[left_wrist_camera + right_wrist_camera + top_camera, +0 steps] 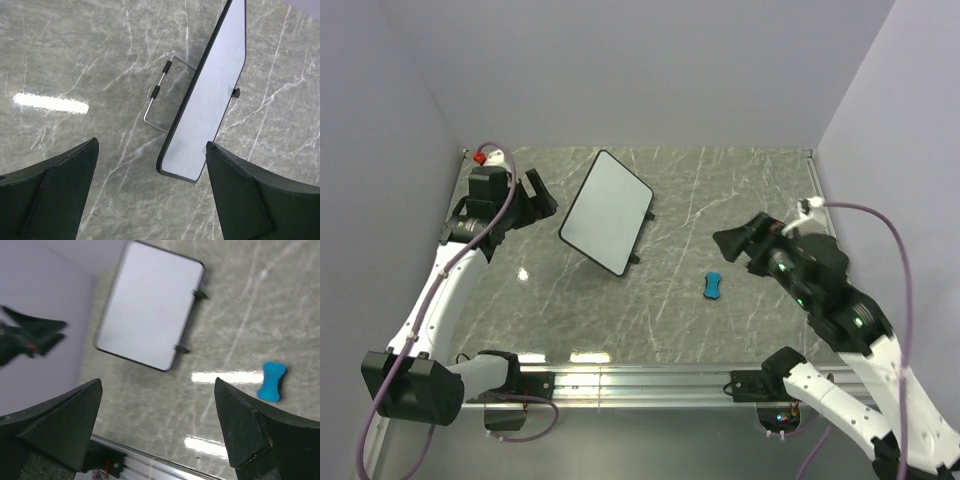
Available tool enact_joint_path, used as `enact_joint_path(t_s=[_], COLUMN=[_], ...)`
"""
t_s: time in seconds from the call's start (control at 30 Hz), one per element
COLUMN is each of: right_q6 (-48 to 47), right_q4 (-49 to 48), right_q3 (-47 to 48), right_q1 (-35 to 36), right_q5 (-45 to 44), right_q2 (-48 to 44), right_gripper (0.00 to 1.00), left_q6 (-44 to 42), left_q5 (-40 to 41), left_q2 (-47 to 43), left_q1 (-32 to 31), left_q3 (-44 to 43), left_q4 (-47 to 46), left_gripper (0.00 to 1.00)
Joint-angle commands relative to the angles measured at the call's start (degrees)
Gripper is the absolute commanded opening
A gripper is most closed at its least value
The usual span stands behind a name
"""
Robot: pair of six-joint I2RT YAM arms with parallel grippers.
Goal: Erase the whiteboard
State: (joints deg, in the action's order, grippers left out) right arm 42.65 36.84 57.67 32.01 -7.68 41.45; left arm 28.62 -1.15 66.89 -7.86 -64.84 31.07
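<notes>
left gripper (pixel 538 193) and right gripper (pixel 732 243) gape empty; whiteboard (pixel 607 212), likely light, rigid and slick-faced, looks best pinched at its thin black frame edge.

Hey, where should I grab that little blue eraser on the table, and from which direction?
Grip the blue eraser at its narrow waist, straight down from above. It lies flat on the table, apart from the whiteboard, and its bone shape pinches in between two wider ends.
</notes>
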Motion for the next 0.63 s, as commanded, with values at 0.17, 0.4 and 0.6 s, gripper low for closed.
enact_joint_path(t_s=[0.17,0.4,0.6], right_q6=[3.4,3.3,-1.5], right_q4=[3.0,1.6,3.1], right_q3=[-4.4,-6.9,-3.4], right_q1=[0.0,0.0,-0.1], right_q5=[1.7,-0.1,-0.9], right_q2=[-9.4,-12.9,-8.7], right_gripper=[1.0,1.0,1.0], left_q6=[2.4,2.4,2.5], left_q5=[0.9,3.2,6.0], left_q2=[-3.9,-5.1,-6.2], left_q1=[0.0,0.0,0.0], left_q3=[3.9,3.3,2.0], left_q4=[-1.7,0.1,2.3], left_gripper=[0.93,0.93,0.92])
